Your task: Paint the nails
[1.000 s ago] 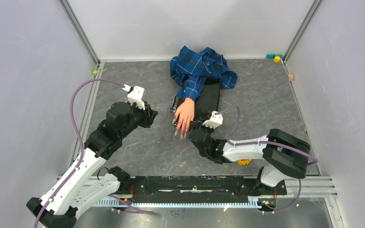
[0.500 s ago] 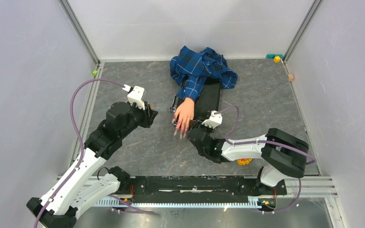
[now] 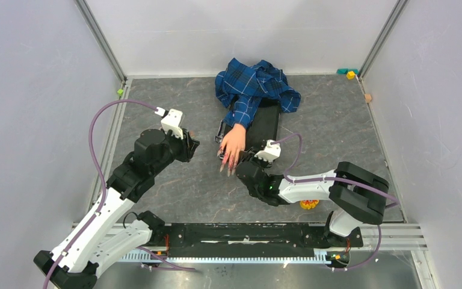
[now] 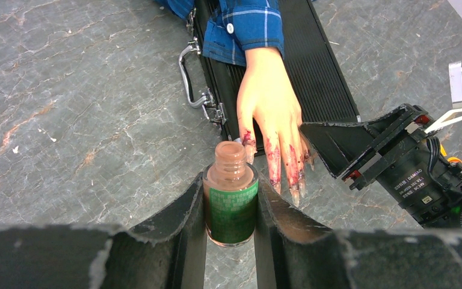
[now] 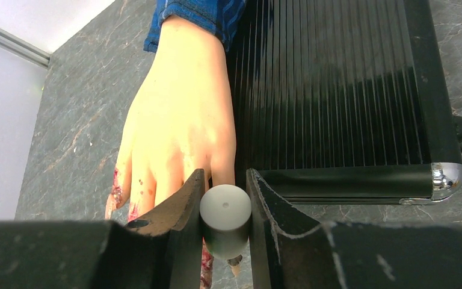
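A pale mannequin hand (image 3: 234,143) in a blue plaid sleeve lies palm down over the edge of a black case (image 3: 266,123). Its long pointed nails (image 4: 291,180) and fingertips are smeared dark red. My left gripper (image 4: 231,194) is shut on an uncapped polish bottle (image 4: 231,208) with a green label, held upright to the left of the fingers. My right gripper (image 5: 225,188) is shut on the grey brush cap (image 5: 225,212), hovering over the fingertips (image 5: 120,192) from the right. The brush tip is hidden under the cap.
The plaid shirt (image 3: 257,84) is bunched at the back of the case. Small coloured blocks (image 3: 349,73) lie in the far right corner. A yellow object (image 3: 308,205) sits under my right arm. White walls enclose the grey mat (image 3: 174,192).
My right gripper has crept slightly left and closer over the fingertips, cap still held. The left arm and bottle have not moved.
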You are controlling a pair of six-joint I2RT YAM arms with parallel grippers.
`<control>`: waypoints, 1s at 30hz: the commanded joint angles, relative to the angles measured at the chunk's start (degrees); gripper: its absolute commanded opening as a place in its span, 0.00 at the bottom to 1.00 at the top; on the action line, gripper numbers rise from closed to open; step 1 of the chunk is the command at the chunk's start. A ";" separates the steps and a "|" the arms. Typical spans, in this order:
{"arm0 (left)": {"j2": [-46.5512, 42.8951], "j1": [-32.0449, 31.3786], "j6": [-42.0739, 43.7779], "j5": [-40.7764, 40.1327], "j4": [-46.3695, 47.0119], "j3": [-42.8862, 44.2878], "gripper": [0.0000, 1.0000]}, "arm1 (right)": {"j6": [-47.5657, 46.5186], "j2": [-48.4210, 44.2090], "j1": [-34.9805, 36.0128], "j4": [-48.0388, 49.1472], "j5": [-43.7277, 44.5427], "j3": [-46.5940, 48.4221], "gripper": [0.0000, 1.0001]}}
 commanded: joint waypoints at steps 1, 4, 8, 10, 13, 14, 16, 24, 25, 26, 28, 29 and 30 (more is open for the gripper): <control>-0.52 0.36 2.22 0.59 1.54 0.22 0.02 | 2.22 0.37 0.31 0.01 3.29 2.42 0.00; -0.53 0.39 2.22 0.59 1.55 0.20 0.02 | 2.56 0.47 0.23 -0.35 3.63 2.58 0.00; -0.64 0.47 2.22 0.59 1.55 0.21 0.02 | 2.93 0.25 0.25 -0.76 4.42 2.68 0.00; -0.67 0.48 2.22 0.59 1.55 0.21 0.02 | 2.95 0.18 0.23 -1.06 4.99 2.75 0.00; -0.65 0.49 2.22 0.63 1.54 0.21 0.02 | 2.85 -0.40 0.21 -1.22 5.54 2.63 0.00; -0.73 0.45 2.22 0.59 1.54 0.21 0.02 | 2.87 -0.60 0.22 -1.27 5.68 2.59 0.00; -0.75 0.54 2.22 0.59 1.54 0.21 0.02 | 2.85 -1.10 0.22 -1.61 5.89 2.42 0.00; -1.07 0.52 2.22 0.59 1.54 0.12 0.02 | 3.36 -4.09 0.23 -2.98 7.29 0.66 0.00; -1.23 0.54 2.13 0.59 1.55 0.12 0.02 | 3.50 -4.36 0.25 -3.34 7.54 0.45 0.00; -1.27 0.61 2.13 0.59 1.54 0.12 0.02 | 3.79 -4.65 0.23 -3.59 7.72 0.21 0.00; -1.40 0.65 2.13 0.57 1.54 0.12 0.02 | 4.04 -5.18 0.22 -3.78 7.58 -0.27 0.00; -1.45 0.67 2.13 0.57 1.54 0.12 0.02 | 4.16 -5.33 0.22 -3.78 7.29 -0.52 0.00; -1.54 0.67 2.13 0.55 1.54 0.12 0.02 | 4.18 -5.47 0.22 -3.80 6.99 -0.61 0.00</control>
